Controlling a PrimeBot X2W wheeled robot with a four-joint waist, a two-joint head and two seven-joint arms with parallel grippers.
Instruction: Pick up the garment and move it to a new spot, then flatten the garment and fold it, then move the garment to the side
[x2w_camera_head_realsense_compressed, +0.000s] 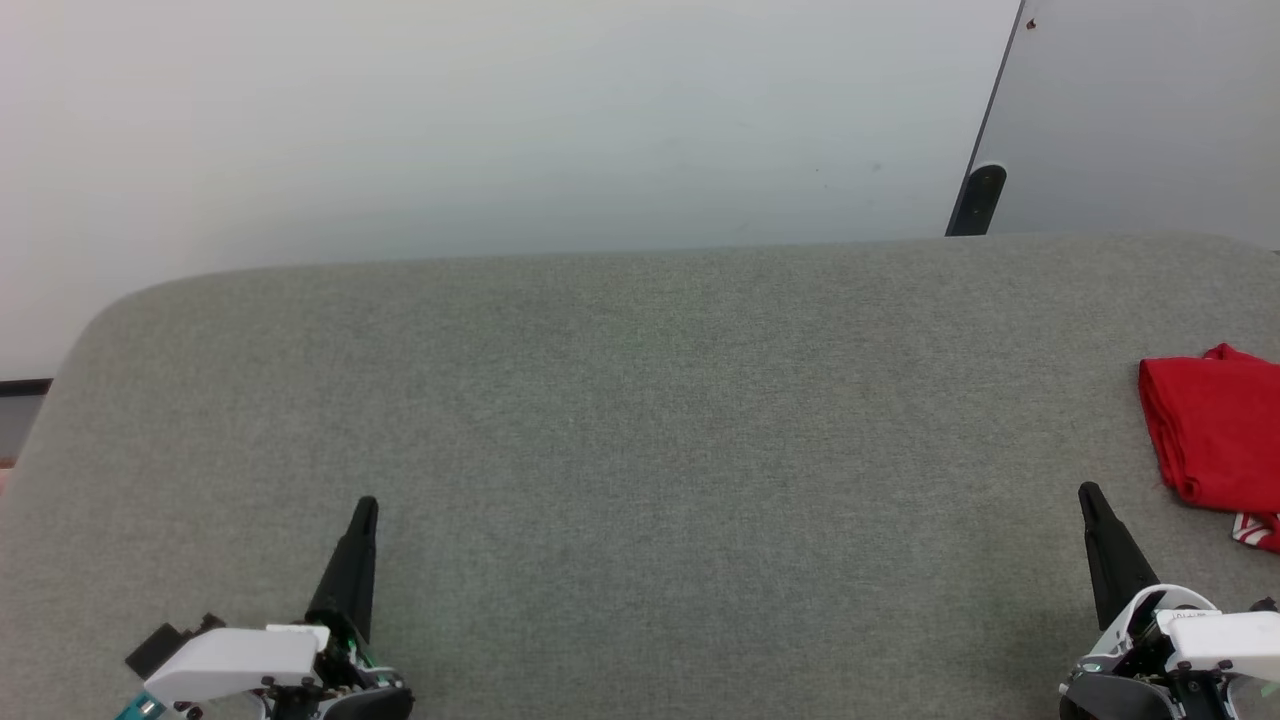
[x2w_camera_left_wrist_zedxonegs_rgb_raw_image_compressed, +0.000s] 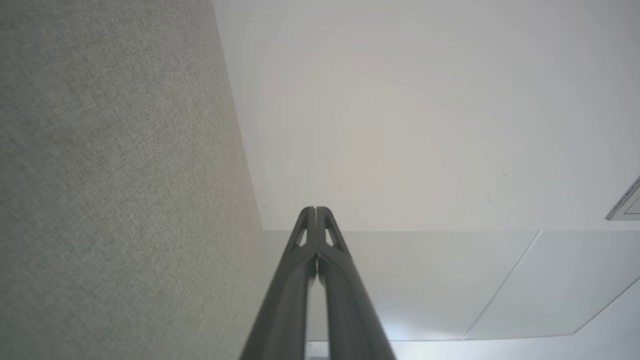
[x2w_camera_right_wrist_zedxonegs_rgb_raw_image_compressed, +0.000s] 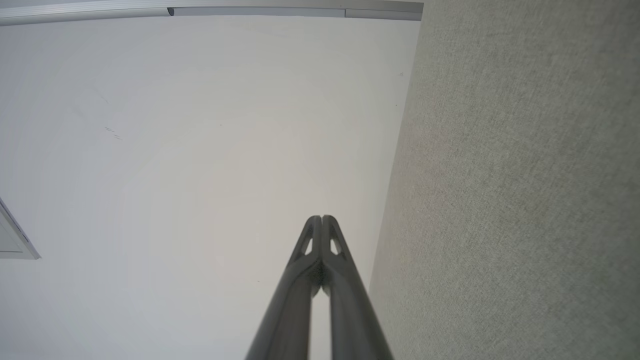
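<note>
Left gripper (x2w_camera_head_realsense_compressed: 366, 508): pressed together tip to tip, pinching nothing, pointing up the head view from its lower left. Through the left wrist camera, dark fingers (x2w_camera_left_wrist_zedxonegs_rgb_raw_image_compressed: 292, 290) meeting with no gap, set against a white wall (x2w_camera_left_wrist_zedxonegs_rgb_raw_image_compressed: 425, 125), with the grey fabric tabletop (x2w_camera_left_wrist_zedxonegs_rgb_raw_image_compressed: 115, 175) running down the left side.

Right gripper (x2w_camera_head_realsense_compressed: 1088, 492): likewise pressed together and empty, at the lower right of the head view.

Beyond that gripper and to its right, apart from it: the garment (x2w_camera_head_realsense_compressed: 1215, 430), red, folded into a compact bundle, lying on the tabletop and cut off by the head view's right edge. White, red-striped trim (x2w_camera_head_realsense_compressed: 1255, 528) peeking out at its near corner.

Past the tabletop's far edge: a dark post (x2w_camera_head_realsense_compressed: 980, 198) and a grey panel (x2w_camera_head_realsense_compressed: 1150, 120).
</note>
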